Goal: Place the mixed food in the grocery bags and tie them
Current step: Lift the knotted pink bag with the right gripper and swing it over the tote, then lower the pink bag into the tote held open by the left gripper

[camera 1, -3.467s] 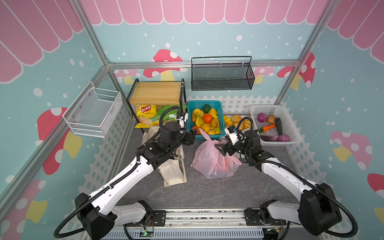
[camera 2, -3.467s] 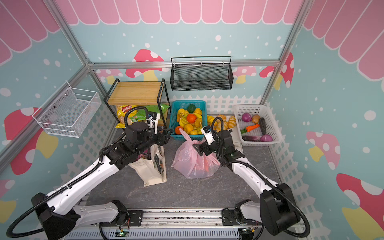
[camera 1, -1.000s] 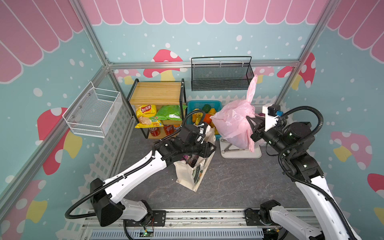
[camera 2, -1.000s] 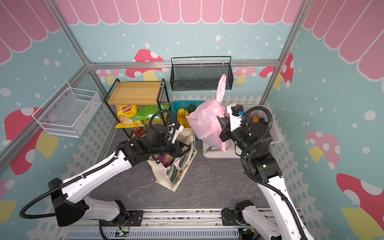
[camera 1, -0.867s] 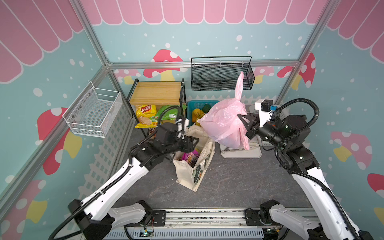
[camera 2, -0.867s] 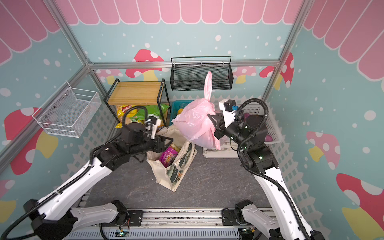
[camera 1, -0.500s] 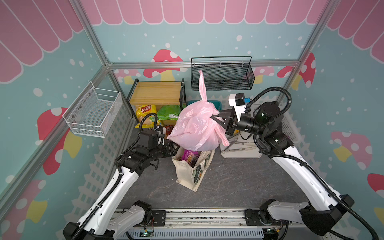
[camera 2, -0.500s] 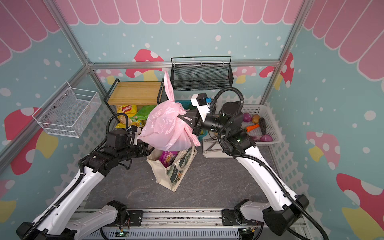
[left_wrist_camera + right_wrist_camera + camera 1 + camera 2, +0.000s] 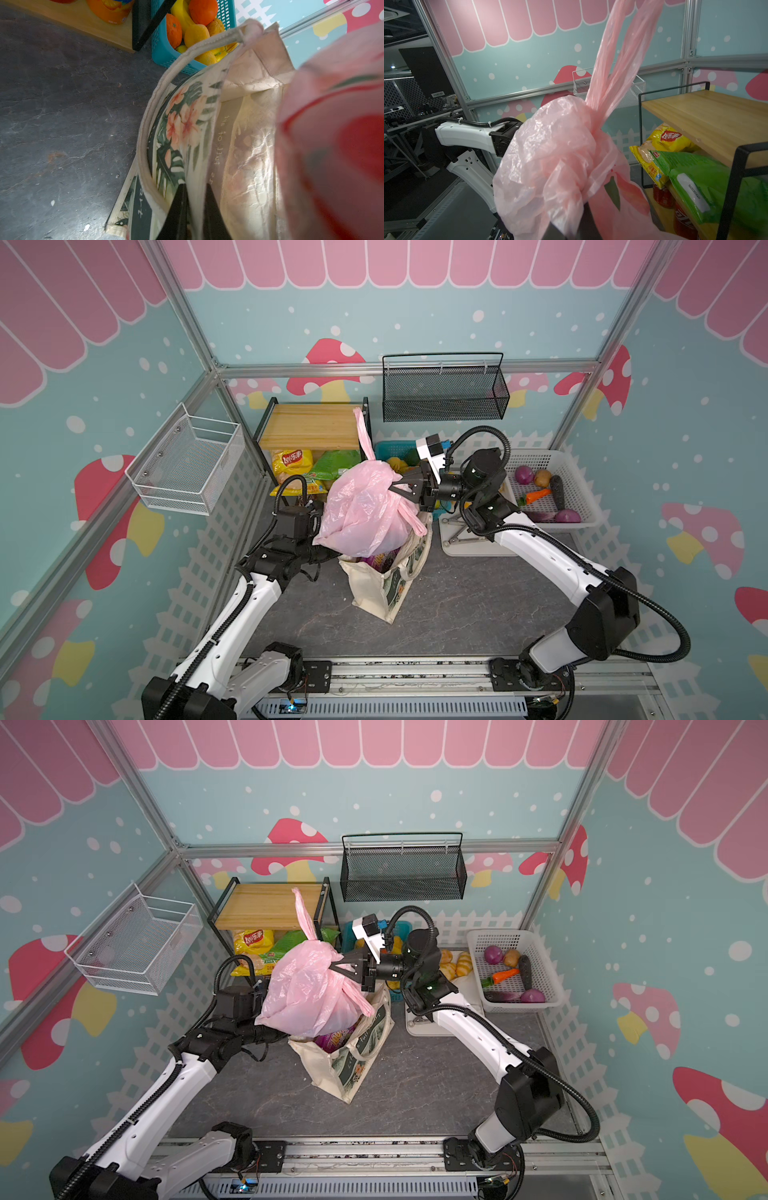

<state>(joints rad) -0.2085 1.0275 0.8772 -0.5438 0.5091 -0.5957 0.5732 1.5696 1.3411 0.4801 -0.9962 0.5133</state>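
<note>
Swung left from above the tray over the past second, the pink bag now hangs knotted at the open mouth of the tote. That tote stands mid-table with a purple packet showing inside. Right gripper is clamped tight on the bag's knot, one handle loop sticking up before the shelf in the back left corner, while the left gripper, partly hidden behind the bag in both top views, has closed on the tote's rim, cloth pinched between its fingers.
</note>
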